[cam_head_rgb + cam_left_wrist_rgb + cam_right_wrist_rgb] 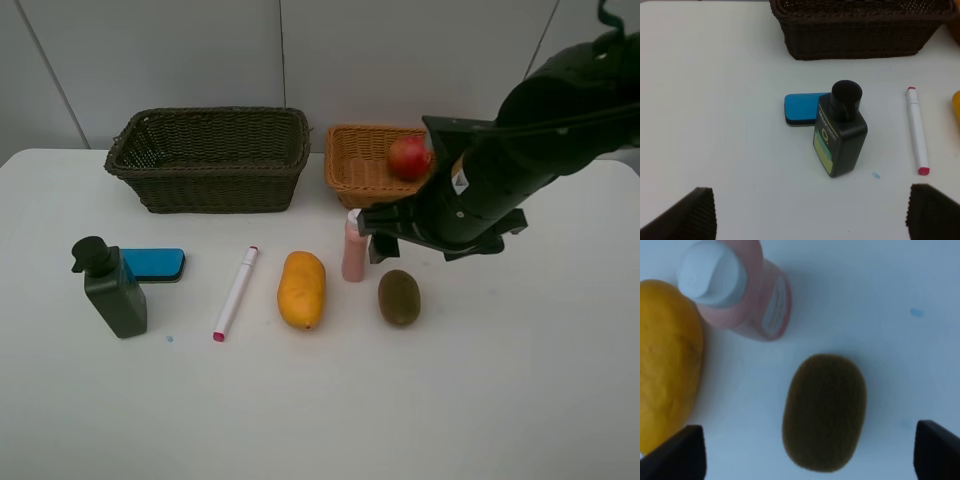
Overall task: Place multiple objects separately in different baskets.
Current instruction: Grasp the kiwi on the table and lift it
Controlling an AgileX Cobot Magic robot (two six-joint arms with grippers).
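My right gripper [385, 245] is open and empty, hovering over the brown kiwi [399, 297]; in the right wrist view the kiwi [824, 411] lies between its open fingertips [685, 452]. The pink small bottle [354, 250] stands beside it, with the yellow-orange mango [301, 288] to its left. The white pink-tipped marker [236, 292], blue eraser [153, 263] and dark green pump bottle [112, 290] lie further left. A red fruit [409, 157] sits in the light orange-tan basket [355, 165]. The dark olive-brown basket [210, 165] looks empty. My left gripper [810, 215] is open, short of the pump bottle [840, 132]. No lime shows.
The white table [320, 400] ends at a grey wall behind the baskets. The right arm's black body [520, 150] hangs over the right part of the light basket. A small blue speck [169, 338] lies by the pump bottle.
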